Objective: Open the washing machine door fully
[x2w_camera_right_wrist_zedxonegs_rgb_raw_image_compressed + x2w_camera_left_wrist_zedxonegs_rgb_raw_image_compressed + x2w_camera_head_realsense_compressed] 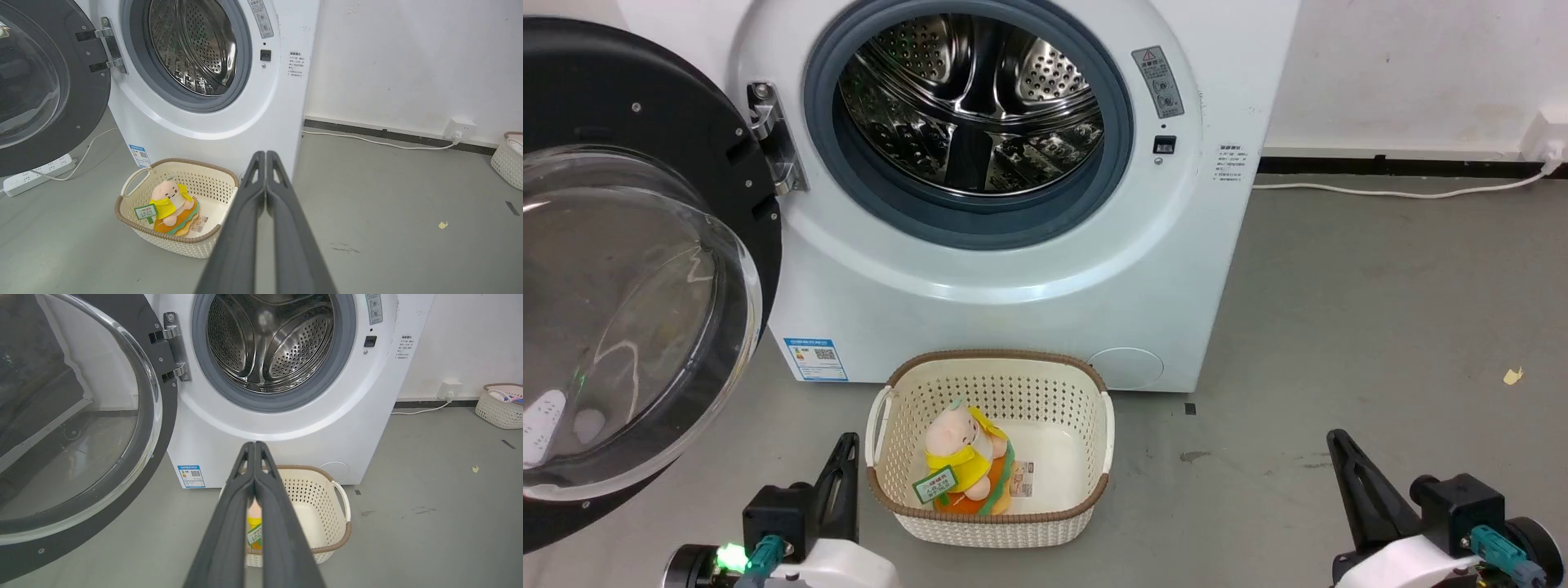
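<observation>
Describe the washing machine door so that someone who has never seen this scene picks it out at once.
Find the white washing machine against the wall. At the left of its front a metal hinge carries the washing machine door, swung open. It is a glossy black ring around bulging clear glass, unlike the grey-blue rubber ring round the steel drum.

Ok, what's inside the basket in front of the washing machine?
A plush toy in yellow with a green tag, and a printed card beside it. Whatever else lies beneath the toy is covered.
</observation>
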Available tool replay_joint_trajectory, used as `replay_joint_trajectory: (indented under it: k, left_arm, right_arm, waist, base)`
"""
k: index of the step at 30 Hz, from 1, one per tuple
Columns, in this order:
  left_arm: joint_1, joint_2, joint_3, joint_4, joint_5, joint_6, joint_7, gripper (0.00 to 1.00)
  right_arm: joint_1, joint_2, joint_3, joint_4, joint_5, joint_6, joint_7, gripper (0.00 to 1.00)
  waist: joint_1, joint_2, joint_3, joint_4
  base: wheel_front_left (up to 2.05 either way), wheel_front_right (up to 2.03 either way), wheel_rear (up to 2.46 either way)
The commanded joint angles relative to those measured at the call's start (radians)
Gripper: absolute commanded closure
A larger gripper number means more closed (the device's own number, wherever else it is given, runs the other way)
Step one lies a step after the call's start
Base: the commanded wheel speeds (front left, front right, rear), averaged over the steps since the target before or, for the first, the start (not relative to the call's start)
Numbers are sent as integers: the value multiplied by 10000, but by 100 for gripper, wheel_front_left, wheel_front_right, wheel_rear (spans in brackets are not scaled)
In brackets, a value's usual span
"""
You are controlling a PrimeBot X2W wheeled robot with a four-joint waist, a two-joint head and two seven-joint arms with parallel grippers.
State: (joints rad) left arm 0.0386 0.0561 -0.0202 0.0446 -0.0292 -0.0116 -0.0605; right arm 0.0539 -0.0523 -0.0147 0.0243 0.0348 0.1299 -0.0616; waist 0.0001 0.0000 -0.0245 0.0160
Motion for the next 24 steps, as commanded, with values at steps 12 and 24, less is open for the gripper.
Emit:
replay_joint_trajectory:
  k: [12, 24]
  left_arm:
    - [-253, -28, 100, -239, 170, 69, 292, 100]
    - [-348, -50, 173, -387, 258, 103, 516, 100]
  right_arm:
    - [-321, 18, 77, -146, -181, 7, 302, 100]
    - [-477, 20, 127, -215, -301, 8, 527, 100]
  waist:
    - [-1, 0, 112, -73]
    - [-1, 0, 207, -135]
  base:
    - [0, 0, 0]
    - [0, 0, 0]
